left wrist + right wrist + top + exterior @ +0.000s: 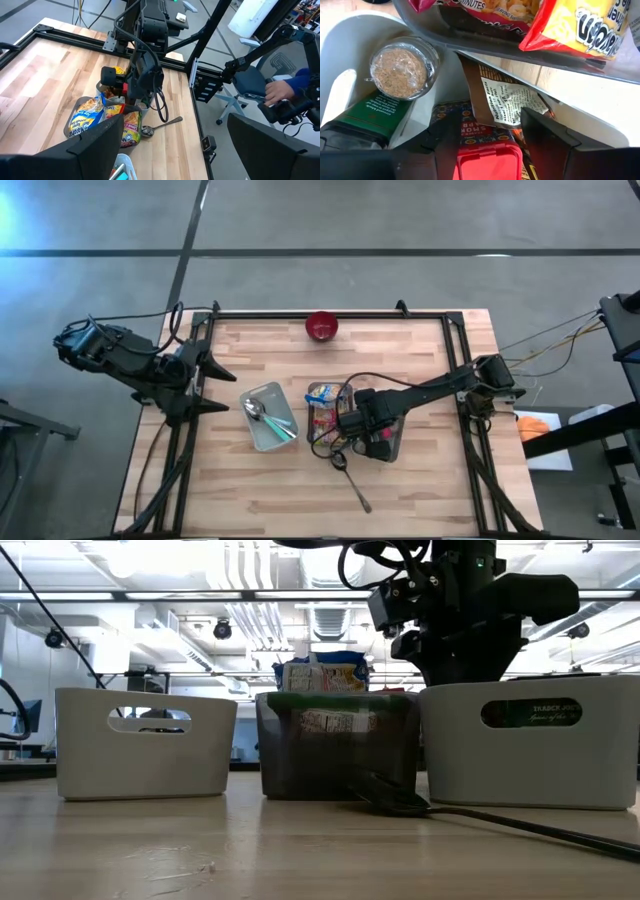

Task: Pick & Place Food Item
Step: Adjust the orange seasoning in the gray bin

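Centre-right of the high view: right gripper reaches into a white bin, fingers part-spread around a red-lidded container, contact unclear.
Readable print: "Nutrition Facts" on a brown pouch; "SMOK" beside the red lid.
Middle bin: yellow snack bags.
Left gripper: at table's left edge, fingers spread wide, empty.

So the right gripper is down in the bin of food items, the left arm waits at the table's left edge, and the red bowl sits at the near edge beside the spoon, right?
Not quite. The red bowl sits at the far edge of the table, well away from the loose spoon, as the high view shows. The rest holds: the right gripper is down in the bin of food items, and the left gripper waits at the table's left edge.
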Controlling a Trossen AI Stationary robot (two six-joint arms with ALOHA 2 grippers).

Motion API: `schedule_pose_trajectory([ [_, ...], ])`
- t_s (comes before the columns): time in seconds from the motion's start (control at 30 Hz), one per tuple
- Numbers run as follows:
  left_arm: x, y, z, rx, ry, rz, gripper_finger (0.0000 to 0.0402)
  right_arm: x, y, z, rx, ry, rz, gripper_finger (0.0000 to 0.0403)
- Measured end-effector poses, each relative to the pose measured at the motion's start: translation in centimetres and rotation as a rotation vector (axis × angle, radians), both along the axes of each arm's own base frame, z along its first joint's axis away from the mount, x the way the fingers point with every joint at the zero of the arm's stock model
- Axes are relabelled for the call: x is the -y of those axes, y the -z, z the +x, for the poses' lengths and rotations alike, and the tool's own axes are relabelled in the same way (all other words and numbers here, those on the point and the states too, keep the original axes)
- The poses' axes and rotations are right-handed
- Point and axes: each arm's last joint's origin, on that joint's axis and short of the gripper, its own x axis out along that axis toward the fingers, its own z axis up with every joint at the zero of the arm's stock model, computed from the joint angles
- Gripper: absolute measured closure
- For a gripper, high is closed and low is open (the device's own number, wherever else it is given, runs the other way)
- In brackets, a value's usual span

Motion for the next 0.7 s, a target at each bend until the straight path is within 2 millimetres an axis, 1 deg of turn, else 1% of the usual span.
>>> schedule_pose_trajectory([
  [0.1, 0.0, 0.0, 0.0, 0.0, 0.0, 0.0, 0.0041, 0.0, 0.0, 0.01, 0.001, 0.001, 0.0, 0.0238],
  [0.4, 0.0, 0.0, 0.0, 0.0, 0.0, 0.0, 0.0041, -0.06, 0.01, 0.21, 0.021, 0.001, 0.009, 0.0383],
  [0.7, -0.01, 0.0, 0.0, 0.0, 0.0, 0.0, 0.0041, -0.09, -0.27, 0.34, 0.037, 0.106, 0.019, 0.0395],
])
